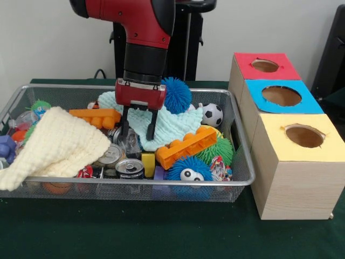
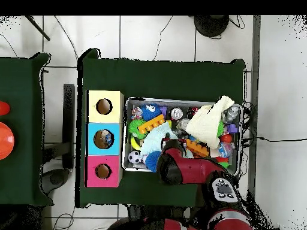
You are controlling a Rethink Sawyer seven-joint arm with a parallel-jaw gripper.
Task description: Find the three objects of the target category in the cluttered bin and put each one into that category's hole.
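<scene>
end effector [image 1: 138, 128] spread open over a clear plastic item and the light-blue cloth – three holed boxes [image 1: 294, 156] beside the bin [image 1: 243, 175].

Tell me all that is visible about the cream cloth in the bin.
The cream cloth is a thick, soft textile with a waffle-like weave. It lies crumpled and loosely folded on the clutter at one end of the wire bin, one corner draping down against the bin's front wall. It covers part of the cans and toys. The gripper is apart from it.

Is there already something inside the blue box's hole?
Yes: in the overhead view, the blue box's hole shows an object inside, while the neighbouring holes look dark.
</scene>
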